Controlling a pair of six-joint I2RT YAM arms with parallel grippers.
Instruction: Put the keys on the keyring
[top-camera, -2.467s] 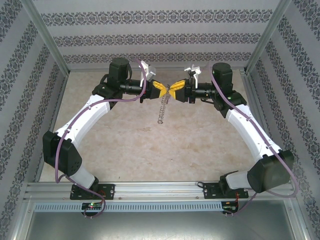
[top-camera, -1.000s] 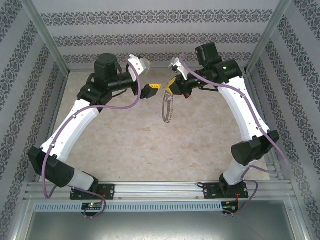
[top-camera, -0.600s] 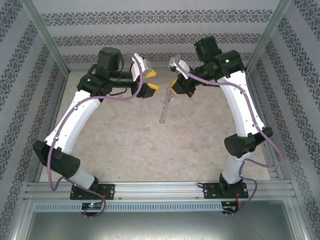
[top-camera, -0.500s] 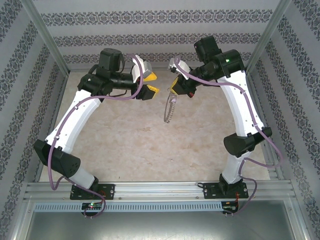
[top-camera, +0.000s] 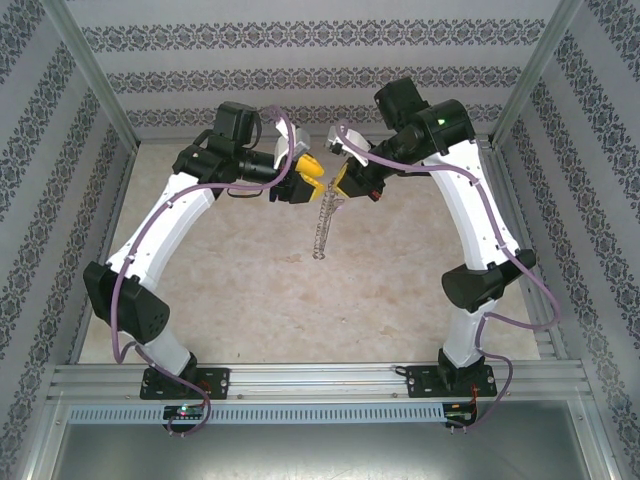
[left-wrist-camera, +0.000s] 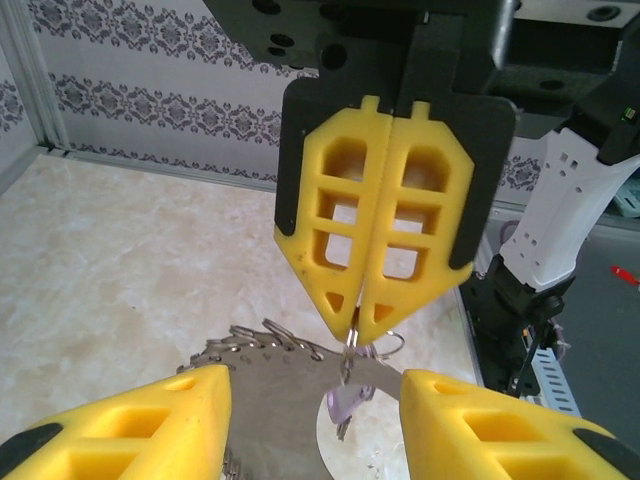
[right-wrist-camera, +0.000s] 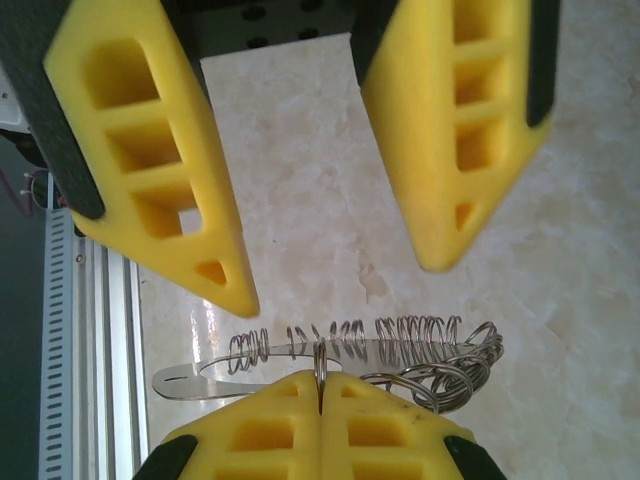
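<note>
Two white robot arms rise from the near edge of a pale marble-look table (top-camera: 250, 290) and arch inward, so that their yellow pincers meet head-on above the far middle. A little nearer than that meeting point the keyring (top-camera: 320, 225) hangs in the air, a thin dark hoop seen almost edge-on, clear of the tabletop. The right gripper (top-camera: 337, 186) is clamped tight, its two pads pressed flat together on one of the small silver loops (right-wrist-camera: 420, 335) that fringe the hoop's rim, and it carries the whole ring. The left gripper (top-camera: 312, 178), just beside it, is about half open. Its fingers sit either side of the rim near the pinch, touching nothing that I can make out and holding nothing. This looks like the threading step, with the ring presented for the left pincer to work on. The next move seems to call for a fine, well-aimed pinch close to the right pads. There is no tray or box. The hoop alone holds things, namely its loops, and whether a key is among them is too small to tell.
</note>
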